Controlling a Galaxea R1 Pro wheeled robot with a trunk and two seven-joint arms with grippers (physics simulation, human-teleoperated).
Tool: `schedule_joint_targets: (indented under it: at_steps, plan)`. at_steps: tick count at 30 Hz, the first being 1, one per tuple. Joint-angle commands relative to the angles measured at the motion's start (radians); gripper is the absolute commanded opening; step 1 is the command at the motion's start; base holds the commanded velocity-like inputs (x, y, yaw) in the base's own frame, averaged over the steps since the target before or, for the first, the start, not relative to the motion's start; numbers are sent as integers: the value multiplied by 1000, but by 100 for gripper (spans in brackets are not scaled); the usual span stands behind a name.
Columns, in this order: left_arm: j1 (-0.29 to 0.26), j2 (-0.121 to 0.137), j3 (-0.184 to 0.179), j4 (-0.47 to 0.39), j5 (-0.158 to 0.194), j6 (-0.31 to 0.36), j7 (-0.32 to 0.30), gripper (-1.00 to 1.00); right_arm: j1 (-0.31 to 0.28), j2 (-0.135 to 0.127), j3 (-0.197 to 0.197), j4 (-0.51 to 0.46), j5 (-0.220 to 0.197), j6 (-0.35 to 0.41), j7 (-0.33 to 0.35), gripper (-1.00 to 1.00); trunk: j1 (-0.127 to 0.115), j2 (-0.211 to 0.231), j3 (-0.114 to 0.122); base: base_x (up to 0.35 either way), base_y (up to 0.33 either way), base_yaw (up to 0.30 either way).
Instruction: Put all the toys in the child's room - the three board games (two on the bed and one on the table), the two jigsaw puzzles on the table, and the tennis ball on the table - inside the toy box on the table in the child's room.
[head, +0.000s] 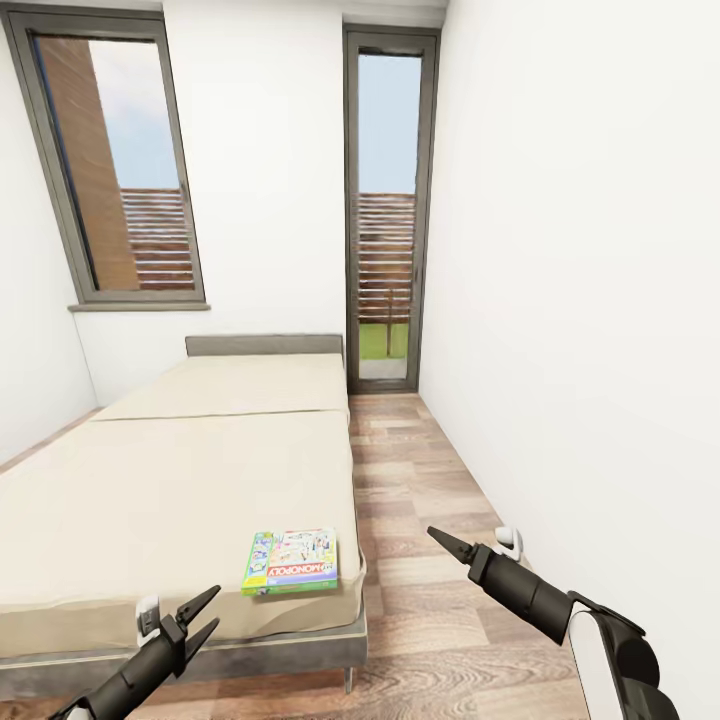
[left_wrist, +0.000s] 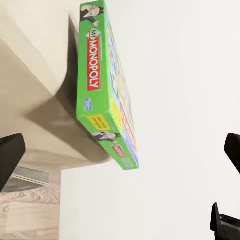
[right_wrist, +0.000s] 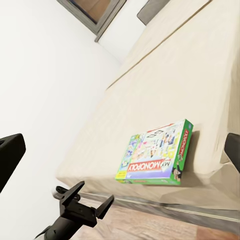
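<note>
The green-and-white board game (head: 291, 562) lies flat on the bed (head: 180, 490), at the mattress's near corner toward 5 o'clock, its red-banded side facing the foot and one corner just at the edge. It is a thin, rigid cardboard box with a glossy printed lid, so it is probably light and stiff but slick, and the loose lid could slip. A sound hold would pinch across its thickness at the near long edge, where it meets the mattress edge. The mattress is beige, matte and soft on a grey-brown frame; the floor is wood plank. The left gripper (head: 207, 613) hovers at 7 o'clock of the box, jaws spread, empty; the right gripper (head: 443, 543), at 3 o'clock, is also open.
</note>
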Motion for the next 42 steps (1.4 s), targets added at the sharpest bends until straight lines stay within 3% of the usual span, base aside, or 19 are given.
schedule_joint_targets:
  at_steps: [1,12,42]
  plan:
    - [-1,0,2,1,3,8,-1,100,-1,1,-2,0,0,5,4,100,4,-8,-4,0,0,0]
    - [-1,-2,2,1,3,7,19,100,-1,0,-2,0,0,5,4,100,23,-43,-20,0,0,0]
    - [-1,-8,0,1,4,3,55,100,-1,0,-2,0,0,5,4,100,23,-43,-20,19,-36,0]
